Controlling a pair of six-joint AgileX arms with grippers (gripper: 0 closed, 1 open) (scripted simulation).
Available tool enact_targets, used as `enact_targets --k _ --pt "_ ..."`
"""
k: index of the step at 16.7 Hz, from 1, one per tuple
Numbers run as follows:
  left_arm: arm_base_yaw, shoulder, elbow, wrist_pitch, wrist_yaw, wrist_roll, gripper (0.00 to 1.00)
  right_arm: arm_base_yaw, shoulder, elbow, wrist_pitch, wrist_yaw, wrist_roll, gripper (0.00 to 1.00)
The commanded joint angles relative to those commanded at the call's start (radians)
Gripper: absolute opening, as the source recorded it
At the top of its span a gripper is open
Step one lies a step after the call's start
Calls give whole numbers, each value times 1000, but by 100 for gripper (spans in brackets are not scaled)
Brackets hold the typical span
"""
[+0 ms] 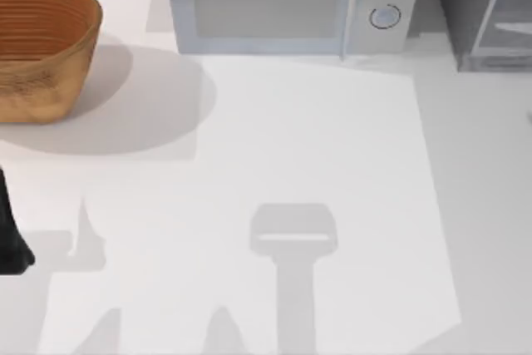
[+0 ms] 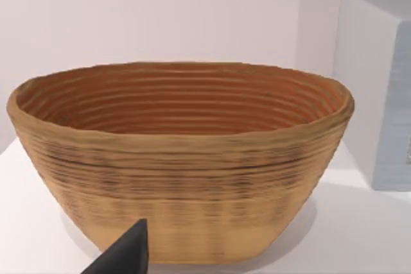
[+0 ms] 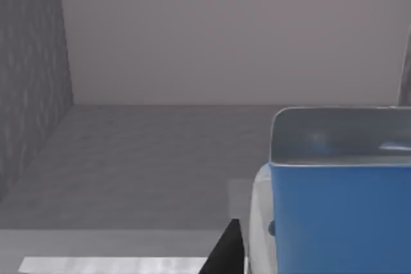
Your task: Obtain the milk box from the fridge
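1. My right gripper [image 3: 244, 251] is inside the fridge [image 3: 128, 152], close against the milk box [image 3: 340, 216]; I cannot tell its finger state.
2. My left gripper [image 2: 125, 255] idles at the table's [image 1: 316, 147] left edge, facing the wicker basket [image 2: 180, 158].

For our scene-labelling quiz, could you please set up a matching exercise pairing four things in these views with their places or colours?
Things:
1. basket
2. microwave
3. fridge
4. milk box

Descriptions:
A. blue with a pale top, standing on a grey floor between grey walls
B. back right corner of the table
C. woven brown, back left of the table
D. pale grey with two round dials, back middle

Pairs: 1-C, 2-D, 3-B, 4-A
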Motion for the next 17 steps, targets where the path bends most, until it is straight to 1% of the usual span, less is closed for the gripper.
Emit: enact_targets --k 5,9,13,17 --pt "0 0 0 0 0 0 100 8 1 -3 -13 3 5 0" --pt "0 0 0 0 0 0 100 40 -117 -72 -135 26 42 0" --pt "0 0 0 0 0 0 100 93 -402 -173 -321 65 69 0" --pt "0 0 0 0 0 0 100 148 -844 -283 -537 114 60 0"
